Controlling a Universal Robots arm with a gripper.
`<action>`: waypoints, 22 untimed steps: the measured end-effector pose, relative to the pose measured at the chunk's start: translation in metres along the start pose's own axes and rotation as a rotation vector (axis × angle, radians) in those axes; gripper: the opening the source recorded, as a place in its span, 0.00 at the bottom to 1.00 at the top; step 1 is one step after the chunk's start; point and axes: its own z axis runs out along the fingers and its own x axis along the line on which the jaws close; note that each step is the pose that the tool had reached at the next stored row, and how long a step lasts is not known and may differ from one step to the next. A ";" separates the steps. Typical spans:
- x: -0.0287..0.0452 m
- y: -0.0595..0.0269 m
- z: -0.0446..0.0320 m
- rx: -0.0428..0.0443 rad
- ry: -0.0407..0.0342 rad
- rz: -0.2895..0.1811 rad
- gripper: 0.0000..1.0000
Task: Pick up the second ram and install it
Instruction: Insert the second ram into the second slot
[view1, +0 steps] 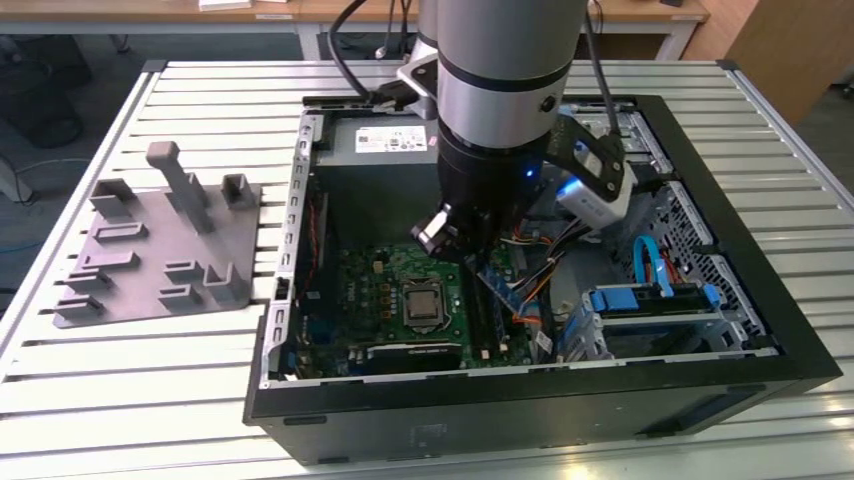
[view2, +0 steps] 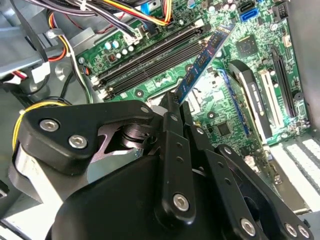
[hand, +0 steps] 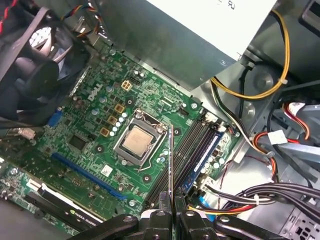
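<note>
My gripper (view1: 451, 238) is inside the open computer case (view1: 747, 330), shut on the second ram (view2: 201, 64). This is a thin blue-green stick with a row of black chips, and it hangs below the fingers over the green motherboard (view1: 360, 290). In the first wrist view the second ram (hand: 171, 165) shows edge-on, rising from my gripper (hand: 172, 215) next to the long black slots (hand: 186, 150). It is above them and touches none. Another blue stick (hand: 204, 159) sits in the outermost slot. In the second wrist view my gripper (view2: 175, 107) holds the stick tilted across the slots (view2: 150, 60).
The processor socket (hand: 137, 141) lies beside the slots. Cable bundles (hand: 245, 192) and a drive cage (view1: 654, 300) crowd one side, and a fan (hand: 30, 65) sits at the other. The power supply (view1: 380, 140) is at the case's far end. A grey holder plate (view1: 160, 240) stands outside at the exterior view's left.
</note>
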 end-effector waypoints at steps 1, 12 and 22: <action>0.0000 0.0000 0.0001 0.0004 -0.0001 0.008 0.14; 0.0001 0.0000 0.0012 0.0076 -0.0002 0.124 0.14; -0.0023 0.0041 0.0033 0.0115 -0.0003 0.186 0.14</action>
